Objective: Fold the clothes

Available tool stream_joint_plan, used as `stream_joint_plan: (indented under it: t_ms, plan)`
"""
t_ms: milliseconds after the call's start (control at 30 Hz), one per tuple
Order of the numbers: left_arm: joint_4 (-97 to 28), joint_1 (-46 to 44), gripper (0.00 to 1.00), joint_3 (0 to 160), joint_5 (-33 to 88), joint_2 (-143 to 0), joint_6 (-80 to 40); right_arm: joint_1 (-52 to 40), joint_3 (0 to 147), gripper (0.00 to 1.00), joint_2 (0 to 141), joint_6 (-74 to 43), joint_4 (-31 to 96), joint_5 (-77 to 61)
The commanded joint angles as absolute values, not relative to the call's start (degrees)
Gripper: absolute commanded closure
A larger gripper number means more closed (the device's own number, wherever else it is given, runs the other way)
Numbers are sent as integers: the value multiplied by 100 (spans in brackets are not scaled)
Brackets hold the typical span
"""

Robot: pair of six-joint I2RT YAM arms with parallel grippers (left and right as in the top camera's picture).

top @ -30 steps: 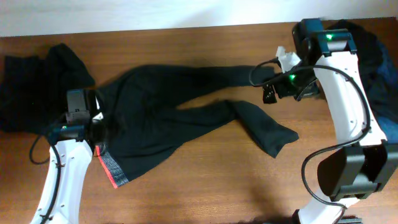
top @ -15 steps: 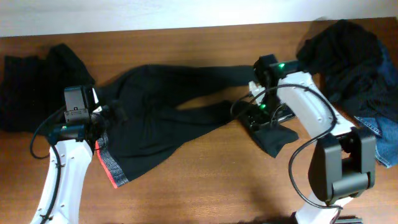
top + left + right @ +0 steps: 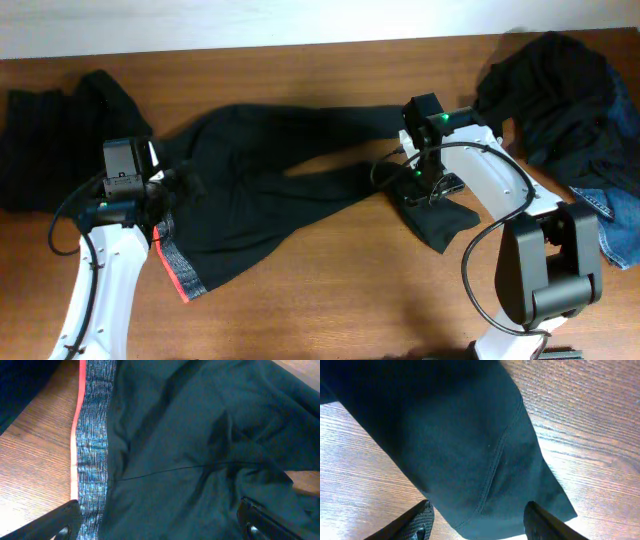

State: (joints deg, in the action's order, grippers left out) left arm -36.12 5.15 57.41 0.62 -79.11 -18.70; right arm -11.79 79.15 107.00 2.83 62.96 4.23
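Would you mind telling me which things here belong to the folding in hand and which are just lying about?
In hand:
- black trousers
- their red-and-grey waistband
- left gripper, above the waist
- right gripper, at a leg end

Lying about, untouched:
- black garment, far left
- dark heap, far right
- blue jeans, at the heap's edge

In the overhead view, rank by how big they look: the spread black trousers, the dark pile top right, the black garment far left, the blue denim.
Largest: spread black trousers.
Next: dark pile and black garment, too alike to rank.
Smallest: blue denim, only partly showing.
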Motion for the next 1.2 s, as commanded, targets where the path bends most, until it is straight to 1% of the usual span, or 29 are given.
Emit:
stream_joint_plan:
  t_ms: [0, 200, 300, 400, 567, 633, 867, 1167]
  plan:
    - [-3597, 530, 1, 5736, 21, -7819, -1898, -1199, 7802, 37, 10656, 318, 6213, 270]
    - [-3597, 530, 1, 5736, 21, -7819, -1898, -1199, 7472, 38, 10656, 318, 5988, 196]
    - [-3597, 530, 1, 5736, 21, -7819, -1898, -1199, 7356, 43, 10656, 318, 5924, 196]
    - [-3599, 530, 1, 5736, 21, -7819, -1898, -1199, 7338, 61, 10656, 316, 5881, 196]
    - [-3601, 530, 1, 5736, 23, -7819, -1898, -1199, 7338, 84, 10656, 314, 5802, 196]
    - [-3601, 530, 1, 5736, 23, -7819, -1898, -1199, 7338, 96, 10656, 311, 5763, 196]
    - [-3601, 530, 1, 5736, 21, -7819, -1898, -1072, 7647, 96, 10641, 97, 5675, 217]
    - [-3603, 530, 1, 5736, 21, -7819, -1876, -292, 9371, 96, 10621, 32, 6399, 196]
